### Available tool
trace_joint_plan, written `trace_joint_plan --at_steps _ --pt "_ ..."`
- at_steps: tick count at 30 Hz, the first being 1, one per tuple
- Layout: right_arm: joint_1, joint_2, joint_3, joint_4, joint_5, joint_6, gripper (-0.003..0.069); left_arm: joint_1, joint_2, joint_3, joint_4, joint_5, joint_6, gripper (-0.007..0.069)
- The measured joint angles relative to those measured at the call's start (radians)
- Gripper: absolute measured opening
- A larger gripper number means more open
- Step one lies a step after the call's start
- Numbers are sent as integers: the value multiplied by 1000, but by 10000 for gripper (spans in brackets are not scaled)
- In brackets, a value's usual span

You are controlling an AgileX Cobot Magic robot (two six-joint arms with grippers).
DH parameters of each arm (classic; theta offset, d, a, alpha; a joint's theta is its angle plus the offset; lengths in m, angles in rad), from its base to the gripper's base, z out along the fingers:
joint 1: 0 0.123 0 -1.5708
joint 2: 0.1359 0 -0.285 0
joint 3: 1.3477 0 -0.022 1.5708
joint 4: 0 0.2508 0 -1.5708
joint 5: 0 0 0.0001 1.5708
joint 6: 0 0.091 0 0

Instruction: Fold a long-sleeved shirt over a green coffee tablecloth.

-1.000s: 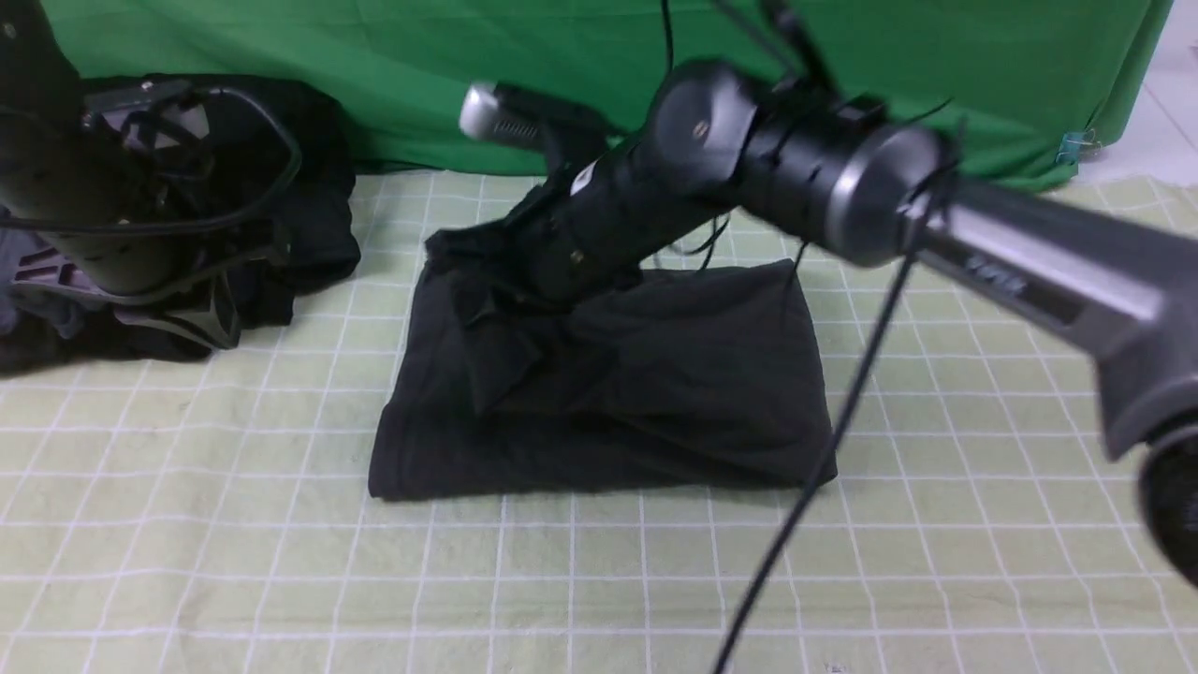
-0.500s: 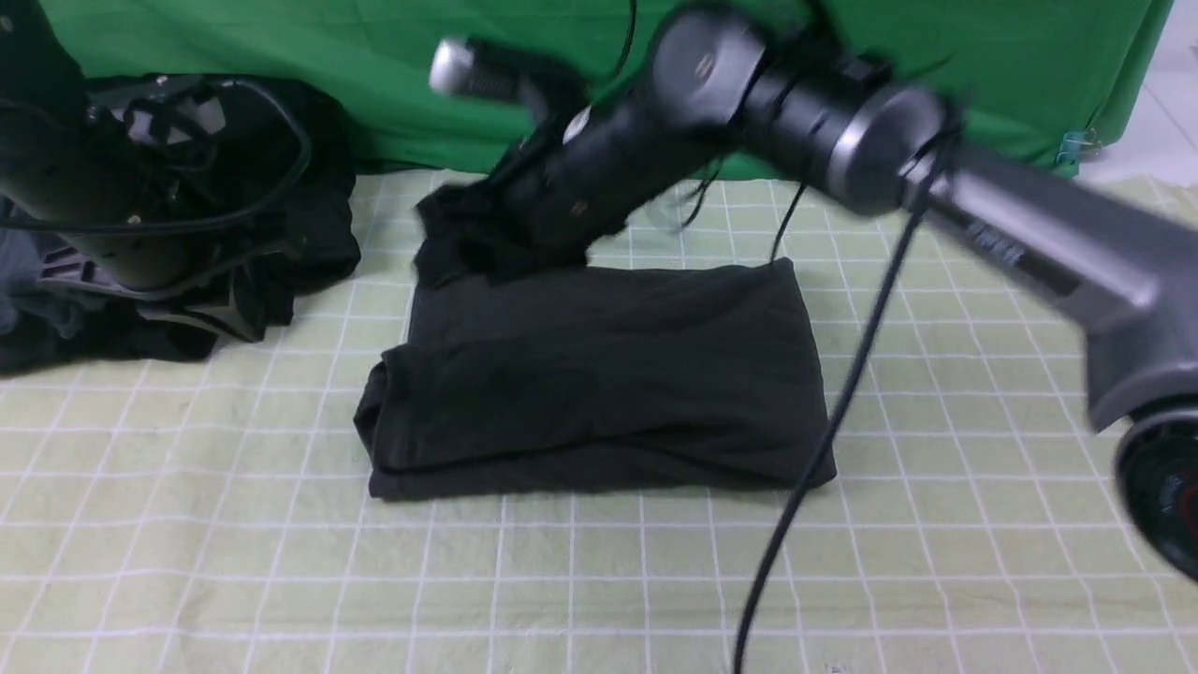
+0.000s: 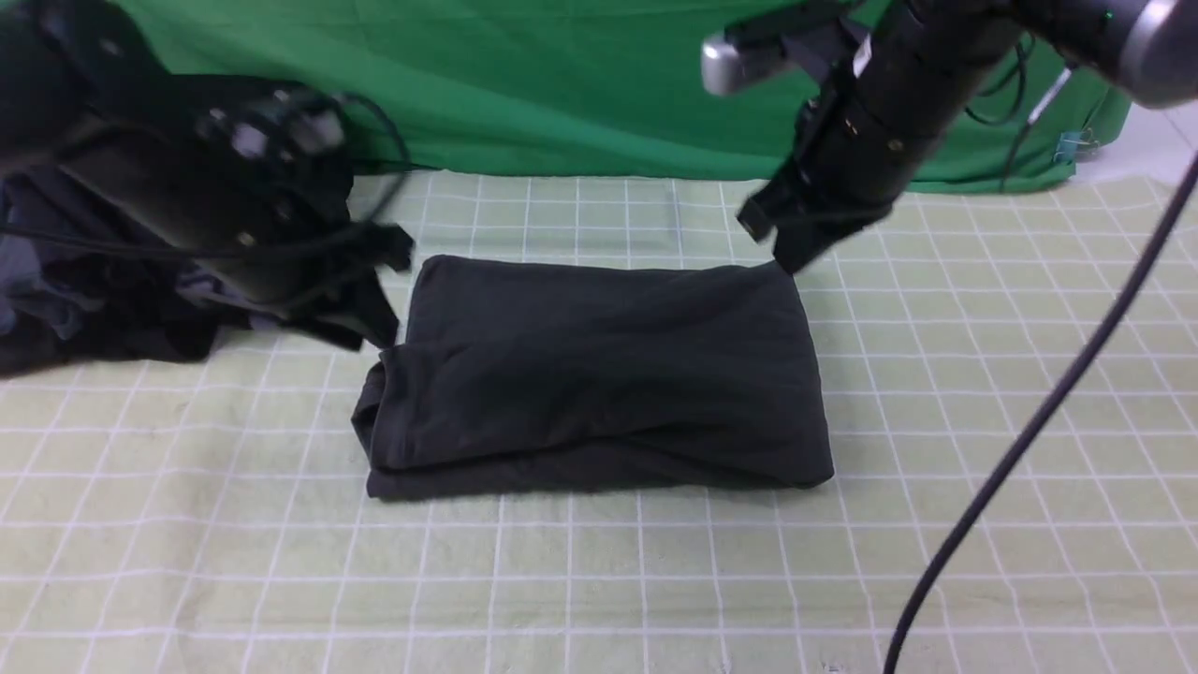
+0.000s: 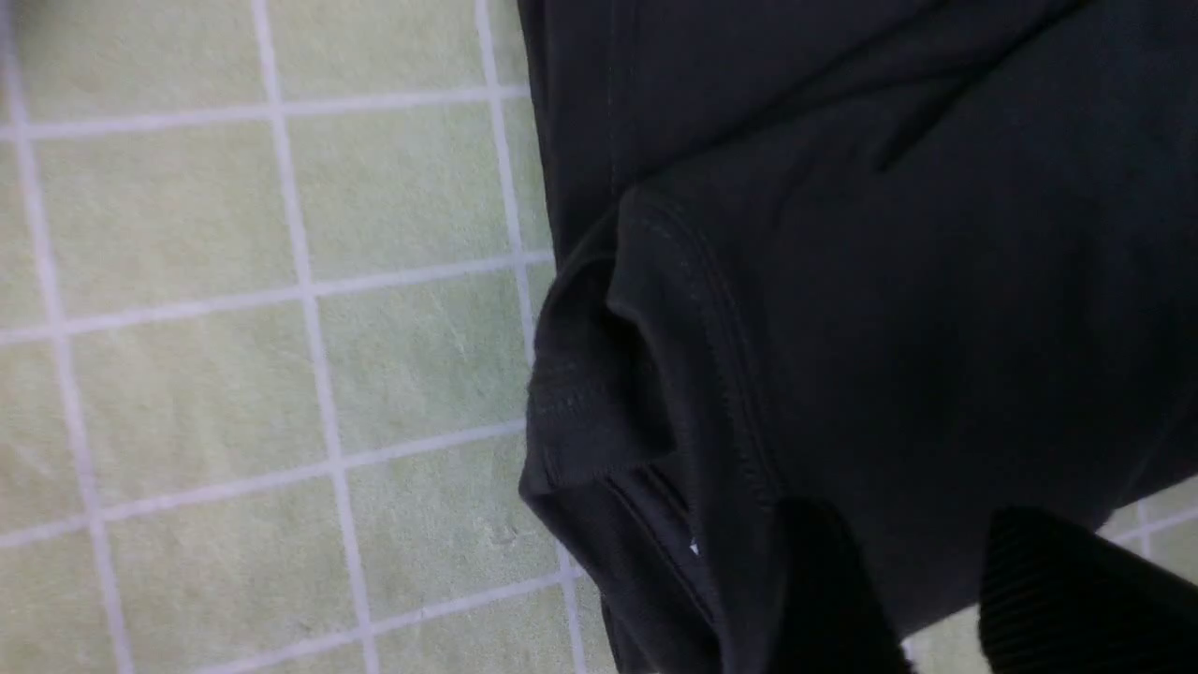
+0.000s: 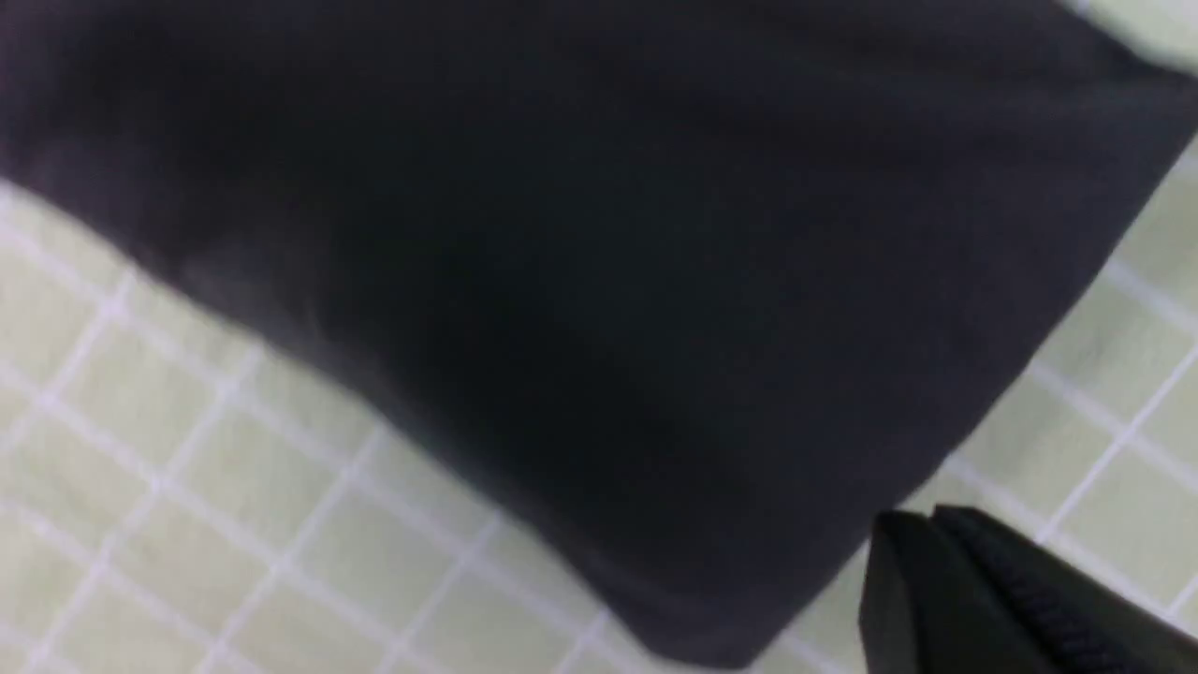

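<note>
The long-sleeved shirt (image 3: 599,365) lies folded into a dark charcoal rectangle on the green coffee tablecloth (image 3: 599,580), pale yellow-green with white grid lines. Its logo is hidden. My left gripper (image 3: 382,292) hovers blurred at the shirt's left edge. In the left wrist view that gripper (image 4: 913,517) is open over the folded collar end (image 4: 599,412), with nothing between its fingers. My right gripper (image 3: 784,245) hangs just above the shirt's back right corner. In the right wrist view it (image 5: 913,529) is shut and empty, beside the shirt (image 5: 580,281).
A bulky heap of blacker garments (image 3: 65,318) lies at the left, partly behind my left arm. A plain emerald-green cloth (image 3: 562,84) hangs across the back. A black cable (image 3: 1029,431) slants over the tablecloth's front right.
My right arm let go of the shirt's back left part and swung up and right to the back right corner. The shirt settled flat. My left arm moved right to the shirt's left edge.
</note>
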Motion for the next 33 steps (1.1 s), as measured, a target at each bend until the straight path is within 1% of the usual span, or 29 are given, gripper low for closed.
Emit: trace_joint_plan --at_steps 1,3,4,6,8,9,10,11,13,14,15,16,17,20,22,27,30,33 --pt "0 -10 24 0 1 -9 0 -12 24 0 16 -4 -26 331" --pt "0 -18 44 1 2 -22 -1 -21 63 0 35 -9 -58 412" --pt "0 -19 46 1 2 -23 -1 -22 67 0 36 -10 -58 419" --pt "0 -21 48 1 -1 -26 -2 -22 109 0 45 -13 -73 475" --pt "0 -24 48 1 -5 -26 -3 -22 128 0 39 -5 -73 479" --pt "0 -25 48 1 -6 -26 -3 -22 136 0 31 2 -69 468" --pt "0 -25 48 1 -6 -26 -3 -22 141 0 21 13 -61 439" --pt "0 -25 48 1 -6 -27 -3 -22 145 1 17 23 -51 391" --pt "0 -25 48 1 -5 -30 -3 -22 145 1 14 41 -22 262" --pt "0 -25 48 1 -5 -33 -3 -22 143 1 15 45 -7 158" --pt "0 -25 48 1 -5 -33 -3 -22 143 1 19 46 -1 143" --pt "0 -25 48 1 -5 -34 -3 -22 136 -3 44 52 7 61" --pt "0 -25 48 1 -5 -34 -3 -23 129 -9 69 57 7 40" --pt "0 -25 48 2 -5 -35 -3 -23 101 -35 133 63 6 28" --pt "0 -25 49 16 -5 -36 -3 -23 84 -58 153 65 10 28" --pt "0 -25 50 58 -5 -45 -1 -23 75 -76 140 83 44 28" --pt "1 -25 50 78 -5 -45 9 -23 83 -77 137 88 63 42" --pt "7 -25 50 81 -5 -46 55 -24 86 -77 207 88 31 111"
